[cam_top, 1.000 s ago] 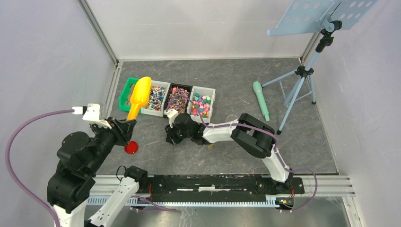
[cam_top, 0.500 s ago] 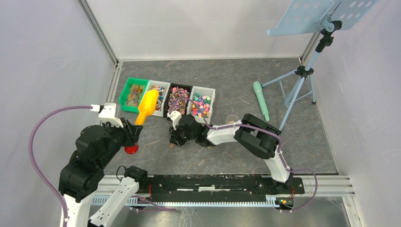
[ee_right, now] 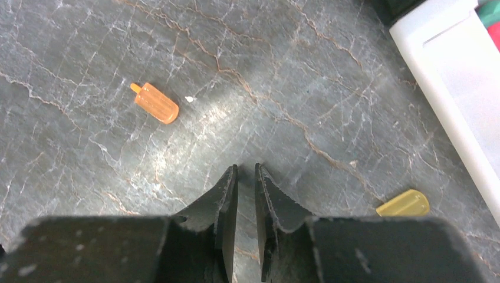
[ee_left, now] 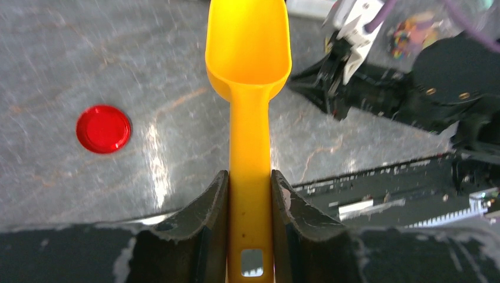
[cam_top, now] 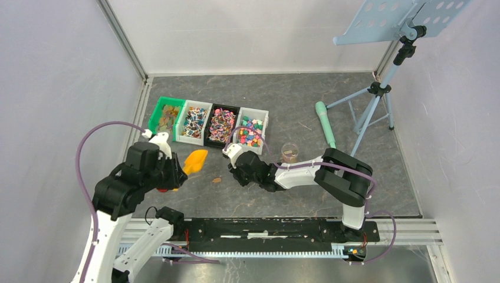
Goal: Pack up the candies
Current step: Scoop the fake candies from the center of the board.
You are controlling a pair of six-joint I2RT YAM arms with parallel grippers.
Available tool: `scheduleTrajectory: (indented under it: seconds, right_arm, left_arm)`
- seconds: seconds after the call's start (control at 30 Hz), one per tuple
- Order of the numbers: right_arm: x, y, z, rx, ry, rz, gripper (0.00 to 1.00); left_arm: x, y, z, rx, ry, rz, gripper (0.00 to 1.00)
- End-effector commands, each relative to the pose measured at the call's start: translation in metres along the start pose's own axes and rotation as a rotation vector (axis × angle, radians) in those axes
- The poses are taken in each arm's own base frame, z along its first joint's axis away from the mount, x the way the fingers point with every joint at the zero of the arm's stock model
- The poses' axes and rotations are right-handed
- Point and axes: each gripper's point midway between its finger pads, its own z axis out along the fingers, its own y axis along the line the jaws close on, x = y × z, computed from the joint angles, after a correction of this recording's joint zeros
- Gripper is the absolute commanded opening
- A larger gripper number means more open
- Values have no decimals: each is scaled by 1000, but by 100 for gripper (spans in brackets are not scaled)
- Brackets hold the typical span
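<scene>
Four bins (cam_top: pixel 190 141) stand in a row at 11 o'clock on the desk (cam_top: pixel 295 100), each filled with candies (cam_top: pixel 252 131): brownish ones in the green bin, and mixed pink, blue, green and red in the other three. A few candies lie loose on the stone-patterned surface. In the right wrist view an orange one shaped like an ice lolly (ee_right: pixel 155 102) lies at 10 o'clock from the fingertips. A yellow one (ee_right: pixel 403 204) lies at 4 o'clock from them, near the wall of a white bin.

Just below the bins, the left hand (ee_left: pixel 250 177) pinches the handle of a yellow scoop (ee_left: pixel 248 53), one finger flat against each side. The scoop's bowl points away from the wrist and looks empty. A red round lid (ee_left: pixel 103 128) lies flat on the desk at 9 o'clock from the handle, well apart from it.

Low over bare desk between the two loose candies, the right hand (ee_right: pixel 246 171) has its fingers almost pressed together. Only a thin slit shows between them, with nothing in it. A small clear jar (cam_top: pixel 289 152) stands upright at 2 o'clock from that hand.
</scene>
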Motion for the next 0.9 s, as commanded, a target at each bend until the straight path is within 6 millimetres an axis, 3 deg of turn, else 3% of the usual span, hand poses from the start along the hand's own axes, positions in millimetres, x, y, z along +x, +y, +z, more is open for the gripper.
scheduleTrajectory:
  seconds: [0.0,0.3,0.47,0.6,0.73,0.87]
  right_arm:
    - [-37,3,-12,-14,-87,46,23]
    - [-83,-7,-14,-41,-195,120,28]
    - [-88,-5,-10,-74,-217,90,29]
    - [-90,-7,-18,-86,-249,90,28]
    - [-91,-11,-29,-98,-266,80,28]
    - [-97,-18,-54,-123,-297,65,28]
  left_arm:
    - [34,0,0,-21,176,-92,2]
    - [78,-3,15,0,383,-115,2]
    - [73,-1,27,-8,398,-12,2]
    - [67,3,36,-75,432,85,2]
    - [65,-16,50,36,452,189,2]
    - [67,-41,56,164,543,261,2]
